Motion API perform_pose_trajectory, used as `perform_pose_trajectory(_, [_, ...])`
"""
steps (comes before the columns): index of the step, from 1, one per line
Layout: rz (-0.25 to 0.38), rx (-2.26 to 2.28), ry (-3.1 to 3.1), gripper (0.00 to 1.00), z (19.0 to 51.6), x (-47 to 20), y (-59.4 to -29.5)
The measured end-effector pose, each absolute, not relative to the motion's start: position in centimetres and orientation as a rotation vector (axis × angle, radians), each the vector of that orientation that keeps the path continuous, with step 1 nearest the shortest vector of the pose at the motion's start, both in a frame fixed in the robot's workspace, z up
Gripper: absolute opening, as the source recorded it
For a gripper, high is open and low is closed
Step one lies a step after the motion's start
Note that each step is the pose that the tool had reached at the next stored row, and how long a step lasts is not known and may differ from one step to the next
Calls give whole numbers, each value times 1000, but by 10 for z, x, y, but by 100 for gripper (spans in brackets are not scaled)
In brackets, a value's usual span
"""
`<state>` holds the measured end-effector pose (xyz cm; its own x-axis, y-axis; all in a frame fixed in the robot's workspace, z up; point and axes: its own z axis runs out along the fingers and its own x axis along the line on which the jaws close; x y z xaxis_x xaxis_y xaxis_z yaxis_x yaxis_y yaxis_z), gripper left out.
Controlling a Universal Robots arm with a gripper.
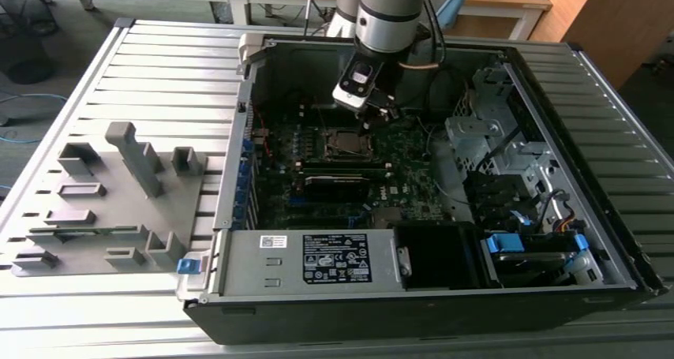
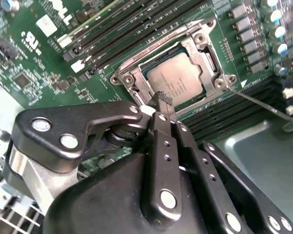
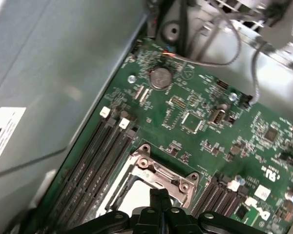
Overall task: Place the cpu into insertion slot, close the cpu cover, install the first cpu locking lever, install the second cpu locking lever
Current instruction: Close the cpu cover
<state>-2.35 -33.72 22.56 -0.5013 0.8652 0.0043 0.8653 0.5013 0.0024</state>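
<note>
Where the arm reaches down into the open computer case [image 1: 316,315], the gripper [image 2: 162,99] has its two black fingers pressed together into one narrow tip; that tip sits at the rim of the insertion slot [image 2: 129,80], though whether it touches the metal I cannot tell; the cpu [image 2: 175,80] lies flat inside the slot, a small square chip with a dull silver-grey top and faint print, its edges tucked beneath the frame; the cpu cover [image 2: 205,52], a thin silvery frame with a cut-out middle, lies down over the chip's edges, with bright round screws near its corners; a thin metal lever [image 2: 261,104] runs out from one corner of the slot, slanting away from the frame; around the slot spreads the green motherboard [image 2: 34,73], with long black slots [image 2: 136,29] just beside the socket; in the exterior view the slot shows as a small silver-rimmed square near the middle of the board, the gripper just above it toward the exterior view's right
</note>
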Motion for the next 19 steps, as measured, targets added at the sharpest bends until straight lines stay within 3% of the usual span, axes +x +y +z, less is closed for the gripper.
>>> perform_pose_trajectory(19, [-6, -1076, -2948, 10, 224, -23, -337])
